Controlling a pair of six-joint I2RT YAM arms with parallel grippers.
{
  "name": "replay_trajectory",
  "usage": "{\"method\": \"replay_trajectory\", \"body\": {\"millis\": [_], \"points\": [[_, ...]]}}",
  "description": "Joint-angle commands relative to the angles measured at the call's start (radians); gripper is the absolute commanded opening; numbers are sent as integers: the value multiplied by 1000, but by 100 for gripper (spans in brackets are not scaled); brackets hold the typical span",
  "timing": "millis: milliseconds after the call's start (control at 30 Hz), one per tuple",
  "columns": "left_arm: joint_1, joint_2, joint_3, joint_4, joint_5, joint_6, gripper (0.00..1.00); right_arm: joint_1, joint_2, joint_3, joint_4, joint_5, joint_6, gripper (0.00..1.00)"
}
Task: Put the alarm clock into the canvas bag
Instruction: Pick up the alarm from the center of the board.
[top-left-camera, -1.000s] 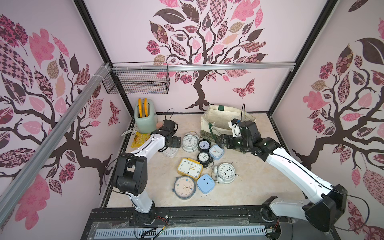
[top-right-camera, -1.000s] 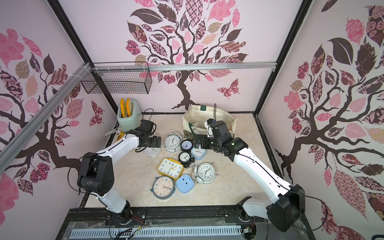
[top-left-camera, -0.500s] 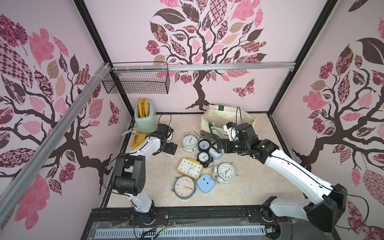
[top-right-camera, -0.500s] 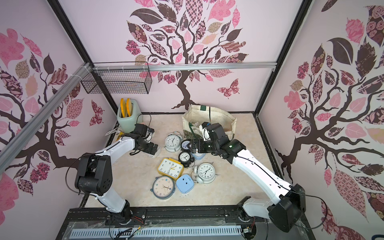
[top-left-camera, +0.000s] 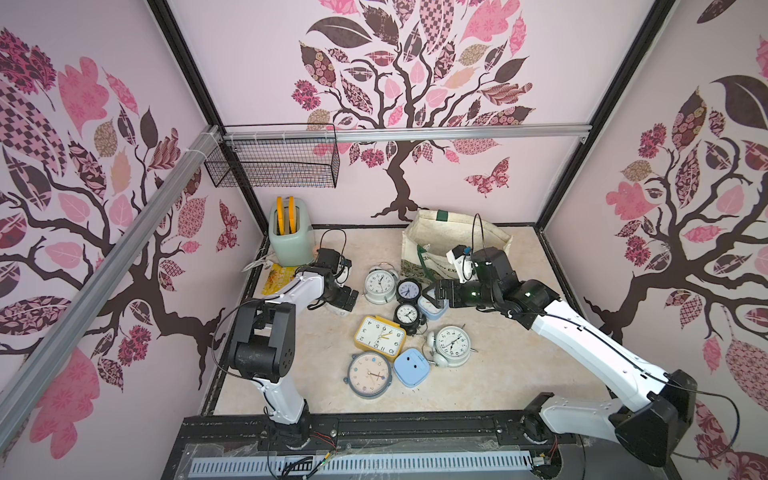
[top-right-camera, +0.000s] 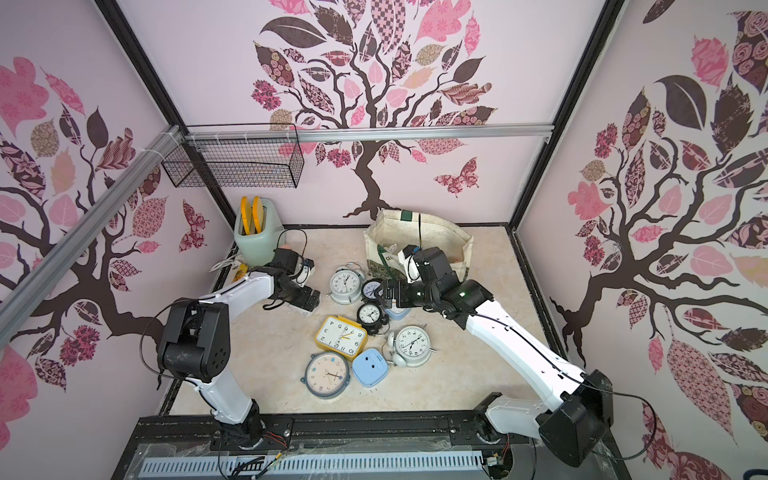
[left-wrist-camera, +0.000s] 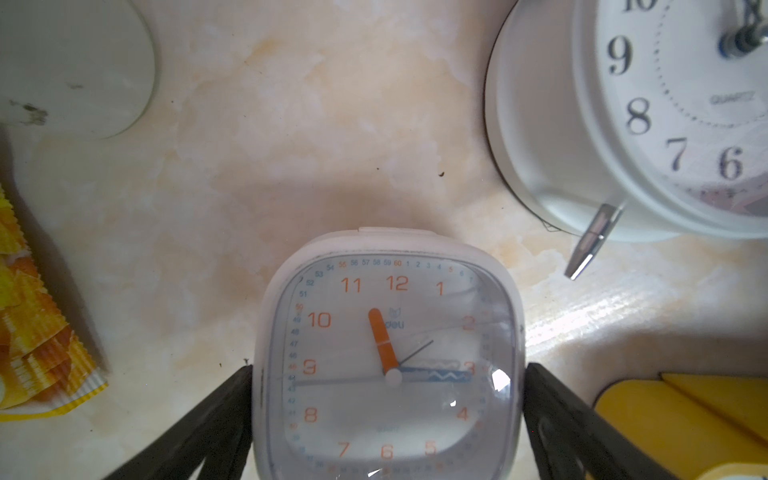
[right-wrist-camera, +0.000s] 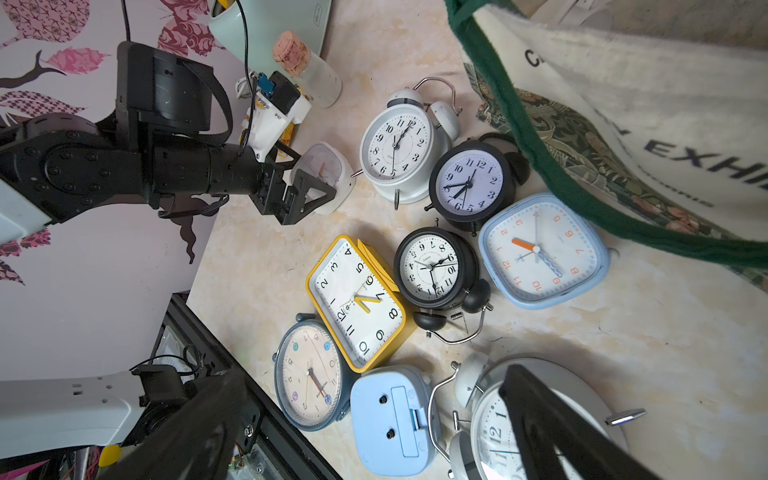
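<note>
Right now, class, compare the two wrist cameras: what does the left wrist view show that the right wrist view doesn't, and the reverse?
Only the left wrist view: the orange numerals of the white square clock, readable close up.
Only the right wrist view: the canvas bag with its green strap, a black clock and a face-up light blue clock.
Both: the left gripper open around the white square clock, the white twin-bell clock, the yellow clock and the marbled tabletop.
</note>
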Motion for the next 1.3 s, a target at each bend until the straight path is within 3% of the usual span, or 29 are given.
{"method": "replay_trajectory", "body": {"millis": [0, 433, 700, 900, 1167, 1267], "points": [[-19, 18, 5, 33, -28, -17, 98, 3, -11, 4, -12, -11, -1, 100], [-102, 71, -36, 30, -175, -37, 98, 4, 9, 18, -10, -11, -7, 100], [-109, 58, -33, 48, -179, -75, 97, 3, 18, 23, -1, -11, -8, 100], [-131, -74, -64, 94, -142, -145, 89, 3, 19, 50, -14, 14, -25, 100], [-146, -362, -125, 155, -172, -229, 86, 4, 40, 110, -34, 39, -40, 100], [-161, -467, -143, 199, -32, -203, 86, 3, 68, 149, -31, 12, -39, 100]]}}
